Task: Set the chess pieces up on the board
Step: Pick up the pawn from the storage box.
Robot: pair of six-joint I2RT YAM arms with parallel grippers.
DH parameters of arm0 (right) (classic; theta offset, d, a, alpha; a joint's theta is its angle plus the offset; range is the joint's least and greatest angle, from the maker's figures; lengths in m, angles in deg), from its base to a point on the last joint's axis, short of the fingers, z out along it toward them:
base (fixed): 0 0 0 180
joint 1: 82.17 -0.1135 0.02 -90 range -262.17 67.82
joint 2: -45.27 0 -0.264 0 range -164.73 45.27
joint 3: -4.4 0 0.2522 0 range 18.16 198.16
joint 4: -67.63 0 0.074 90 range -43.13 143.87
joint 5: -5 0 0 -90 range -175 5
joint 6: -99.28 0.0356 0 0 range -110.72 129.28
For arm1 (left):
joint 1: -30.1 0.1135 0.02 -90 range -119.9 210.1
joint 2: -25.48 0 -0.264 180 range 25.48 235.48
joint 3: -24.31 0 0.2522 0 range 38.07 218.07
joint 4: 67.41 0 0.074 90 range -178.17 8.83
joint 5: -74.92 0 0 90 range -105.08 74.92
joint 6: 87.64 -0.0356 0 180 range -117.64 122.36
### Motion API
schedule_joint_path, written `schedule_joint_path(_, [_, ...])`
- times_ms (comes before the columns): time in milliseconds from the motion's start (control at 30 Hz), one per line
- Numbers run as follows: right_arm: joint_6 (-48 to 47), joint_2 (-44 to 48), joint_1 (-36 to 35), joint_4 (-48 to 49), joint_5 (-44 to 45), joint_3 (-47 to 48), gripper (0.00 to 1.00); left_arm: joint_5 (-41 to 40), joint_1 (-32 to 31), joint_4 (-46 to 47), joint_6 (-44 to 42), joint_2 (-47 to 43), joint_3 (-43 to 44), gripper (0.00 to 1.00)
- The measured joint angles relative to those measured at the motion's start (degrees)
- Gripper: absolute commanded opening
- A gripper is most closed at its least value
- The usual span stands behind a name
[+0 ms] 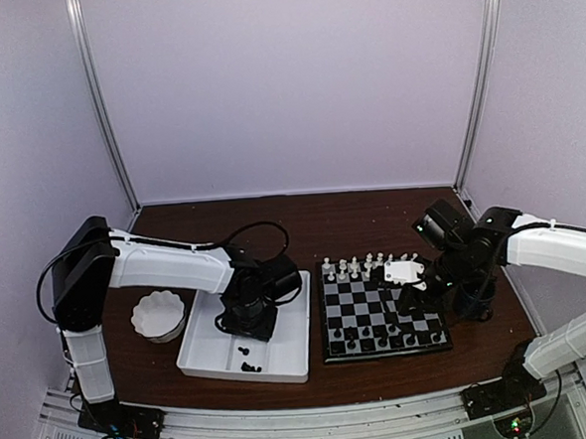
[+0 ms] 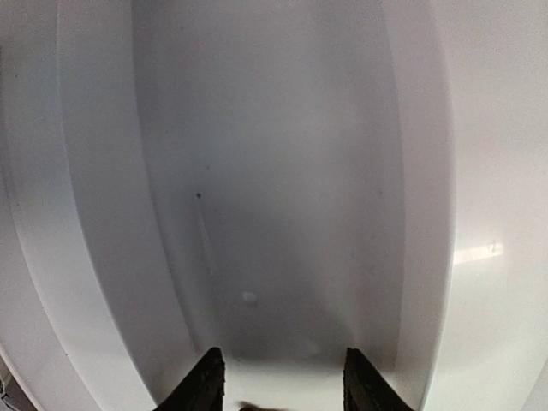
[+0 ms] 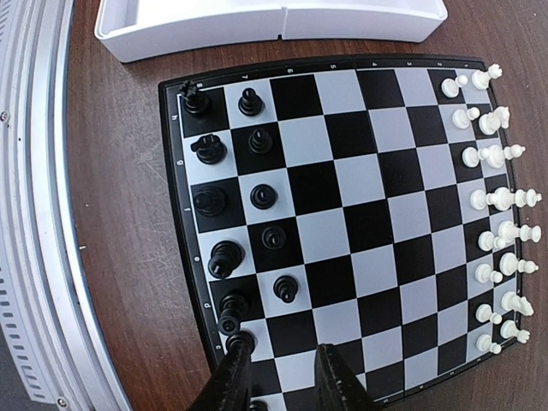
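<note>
Markings on the border of the board [image 3: 342, 197] are too small to read. It lies on the counter [image 1: 372, 215], black chessmen [image 3: 263, 196] on its near rows, white chessmen [image 3: 492, 201] opposite. Above one corner the right tool [image 3: 282, 364] hovers, narrowly parted; the left tool [image 2: 282, 368], parted and empty, points into the tray [image 2: 274, 171].

Board [image 3: 360, 223]: lying flat, showing black and pale checks.
White chessmen [image 3: 479, 201]: standing in two rows along the far edge.
Black chessmen [image 3: 264, 196]: partly filling two near rows.
</note>
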Motion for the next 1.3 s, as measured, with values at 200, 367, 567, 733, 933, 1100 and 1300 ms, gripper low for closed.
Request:
schedule_joint_path(200, [0.0,-0.35,0.0,0.0,-0.31,0.0,0.28,0.72,-2.93,-1.6,5.42,-3.65,-4.26,0.52])
schedule_joint_path(367, [-0.02,-0.76,0.0,0.0,-0.9,0.0,0.28,2.12,-4.61,-1.81,9.51,-4.74,-6.51,0.51])
schedule_joint_path(567, [-0.02,-0.81,0.0,0.0,-1.2,0.0,0.28,3.37,-4.57,-0.61,12.13,-5.4,-7.58,0.44])
schedule_joint_path(733, [-0.02,-0.81,0.0,-0.02,-1.25,0.0,0.28,4.17,-4.57,0.13,13.11,-5.49,-7.87,0.41])
schedule_joint_path(933, [-0.02,-0.81,0.0,-0.04,-1.25,0.0,0.27,5.38,-4.57,1.95,14.19,-6.75,-9.81,0.28])
schedule_joint_path(1100, [-0.02,-0.81,0.0,-0.04,-1.27,0.0,0.27,5.99,-4.74,3.28,14.51,-7.54,-10.97,0.24])
schedule_joint_path(1300, [-0.02,-0.81,0.0,-0.04,-1.27,0.0,0.27,6.14,-5.11,4.37,14.49,-8.28,-12.07,0.1])
